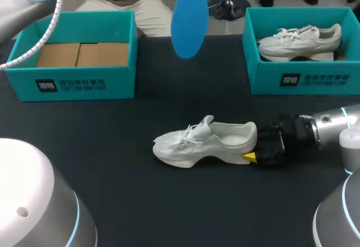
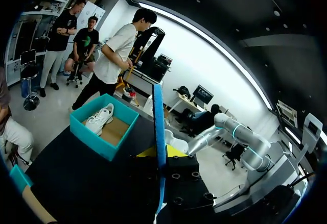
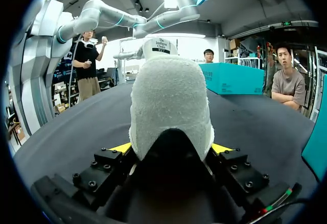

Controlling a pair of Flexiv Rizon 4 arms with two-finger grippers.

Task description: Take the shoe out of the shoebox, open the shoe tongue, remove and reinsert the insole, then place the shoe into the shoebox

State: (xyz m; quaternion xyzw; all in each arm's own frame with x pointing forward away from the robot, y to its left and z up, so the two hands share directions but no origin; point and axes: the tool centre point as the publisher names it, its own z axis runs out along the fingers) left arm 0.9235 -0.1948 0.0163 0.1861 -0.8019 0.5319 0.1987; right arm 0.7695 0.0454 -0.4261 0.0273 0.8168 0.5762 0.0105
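Observation:
A white shoe [image 1: 205, 143] lies on its sole in the middle of the black table, toe to the left. My right gripper [image 1: 261, 152] is shut on its heel; in the right wrist view the heel [image 3: 171, 106] fills the gap between the two yellow-tipped fingers [image 3: 121, 147]. A blue insole [image 1: 188, 16] hangs high above the table's far side. My left gripper [image 2: 159, 152] is shut on it, and the insole [image 2: 159, 127] shows there edge-on as a thin blue strip. The left gripper itself is out of the head view.
An open teal shoebox [image 1: 73, 84] with a bare cardboard floor stands at the back left. A second teal shoebox [image 1: 304, 81] at the back right holds another white shoe [image 1: 301, 41]. Black tabletop lies in front of the shoe.

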